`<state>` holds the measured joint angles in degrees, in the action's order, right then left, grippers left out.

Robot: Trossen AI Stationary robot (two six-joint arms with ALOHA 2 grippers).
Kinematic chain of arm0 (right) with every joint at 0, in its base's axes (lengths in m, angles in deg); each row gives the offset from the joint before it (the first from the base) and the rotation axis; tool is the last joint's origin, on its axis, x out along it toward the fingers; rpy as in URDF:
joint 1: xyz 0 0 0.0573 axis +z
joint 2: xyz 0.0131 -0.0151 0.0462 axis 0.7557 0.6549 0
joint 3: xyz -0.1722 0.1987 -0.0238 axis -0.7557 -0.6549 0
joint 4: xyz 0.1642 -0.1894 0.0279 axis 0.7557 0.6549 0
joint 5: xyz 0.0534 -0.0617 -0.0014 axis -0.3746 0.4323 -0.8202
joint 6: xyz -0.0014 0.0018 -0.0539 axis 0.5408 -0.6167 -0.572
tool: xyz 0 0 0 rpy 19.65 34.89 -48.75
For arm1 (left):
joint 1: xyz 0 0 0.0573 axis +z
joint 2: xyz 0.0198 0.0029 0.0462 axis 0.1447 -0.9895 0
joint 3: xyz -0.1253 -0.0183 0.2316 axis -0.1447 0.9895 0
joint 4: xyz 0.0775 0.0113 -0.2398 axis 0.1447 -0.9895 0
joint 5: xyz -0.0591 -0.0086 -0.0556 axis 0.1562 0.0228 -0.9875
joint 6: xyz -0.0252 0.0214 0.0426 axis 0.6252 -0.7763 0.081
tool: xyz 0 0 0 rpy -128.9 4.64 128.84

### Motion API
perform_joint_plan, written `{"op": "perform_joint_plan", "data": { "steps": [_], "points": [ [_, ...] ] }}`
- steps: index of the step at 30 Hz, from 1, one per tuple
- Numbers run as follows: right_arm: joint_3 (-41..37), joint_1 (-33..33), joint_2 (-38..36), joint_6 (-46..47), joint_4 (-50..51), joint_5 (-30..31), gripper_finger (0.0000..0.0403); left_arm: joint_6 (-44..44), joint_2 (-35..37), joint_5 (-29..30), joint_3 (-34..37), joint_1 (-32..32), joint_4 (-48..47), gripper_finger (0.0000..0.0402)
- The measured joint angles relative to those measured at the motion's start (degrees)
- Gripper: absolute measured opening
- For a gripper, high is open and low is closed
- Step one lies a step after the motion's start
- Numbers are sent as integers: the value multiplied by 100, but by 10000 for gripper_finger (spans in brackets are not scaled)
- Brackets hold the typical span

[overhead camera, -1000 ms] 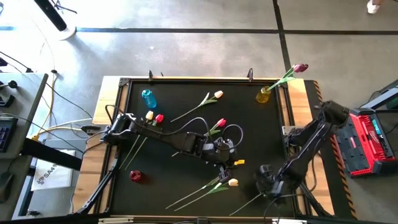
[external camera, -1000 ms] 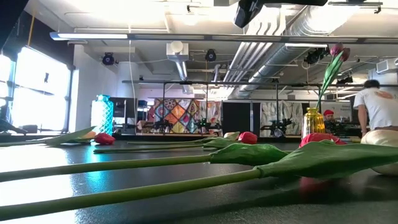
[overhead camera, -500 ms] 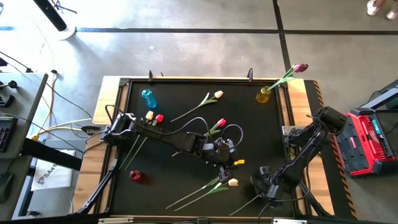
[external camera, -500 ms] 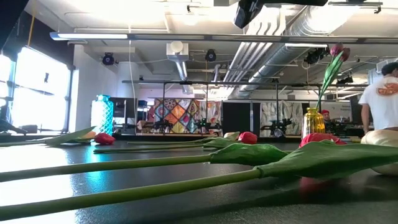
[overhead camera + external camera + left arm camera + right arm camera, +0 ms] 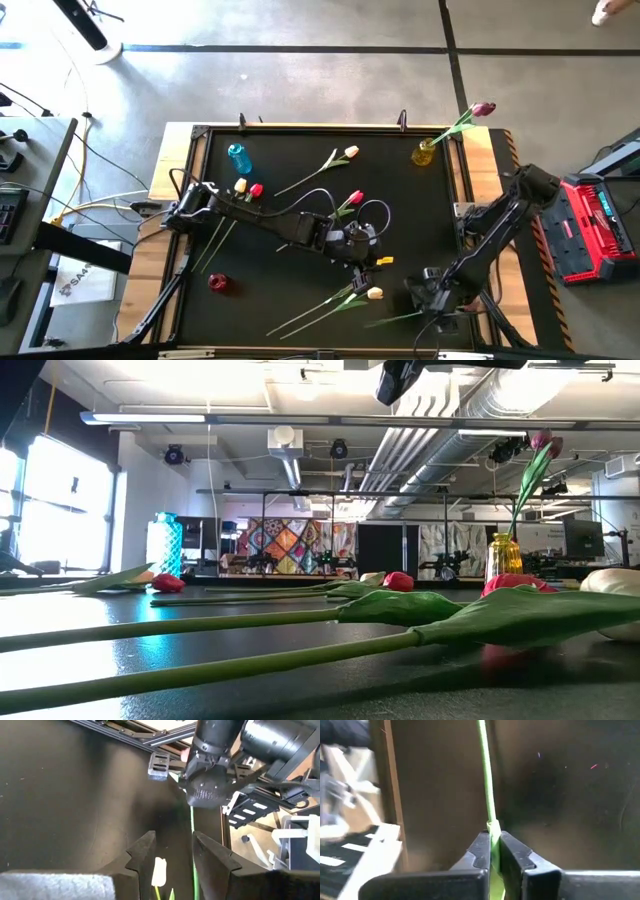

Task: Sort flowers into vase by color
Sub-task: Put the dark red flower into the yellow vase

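My right gripper (image 5: 436,300) is near the table's front right, shut on a green flower stem (image 5: 398,318) that runs from it toward the table's left. That flower's head is hidden. My left gripper (image 5: 362,250) hovers open mid-table; in its wrist view a cream tulip head (image 5: 159,871) lies on the table beyond its fingers. Its stem (image 5: 320,310) lies flat on the black mat. A pink tulip (image 5: 483,108) stands in the yellow vase (image 5: 424,153). Other tulips (image 5: 350,152) (image 5: 355,198) lie on the mat. My right gripper pinches the thin green stem (image 5: 493,831) between its two fingers, which come from above and lie across it. The long part of the stem (image 5: 192,832) runs on away from the fingers just over the mat. Which end it holds is hidden by the gripper.
A blue vase (image 5: 237,157) stands at the far left, with a yellow head and a red head (image 5: 256,189) just in front of it. A red vase (image 5: 219,284) stands at the near left. The table's right edge frame (image 5: 387,795) runs close beside my right gripper.
My right gripper has shut on the green stem. The stem's free end has swung a little toward the far edge, while the gripped end stays in place. A person in the room behind has walked out of the low view.
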<state>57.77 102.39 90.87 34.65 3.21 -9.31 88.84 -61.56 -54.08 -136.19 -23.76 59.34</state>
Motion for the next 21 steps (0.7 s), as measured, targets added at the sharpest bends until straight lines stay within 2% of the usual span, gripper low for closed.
{"op": "perform_joint_plan", "data": {
  "steps": [5, 14, 18, 21],
  "points": [
    [0, -160, -640, 329, 20, 32, 7, -69, 0, -188, -2, 2, 15, 115],
    [0, -923, -1921, 1239, 379, 764, 3, -786, 0, -295, -2, -33, 460, 116],
    [2, -1323, -2219, 1318, 373, 752, 3, -1004, 0, -295, -3, -35, 510, 121],
    [2, -1566, -2332, 1400, 361, 670, 3, -1226, 0, -295, -4, -34, 365, 139]
  ]
}}
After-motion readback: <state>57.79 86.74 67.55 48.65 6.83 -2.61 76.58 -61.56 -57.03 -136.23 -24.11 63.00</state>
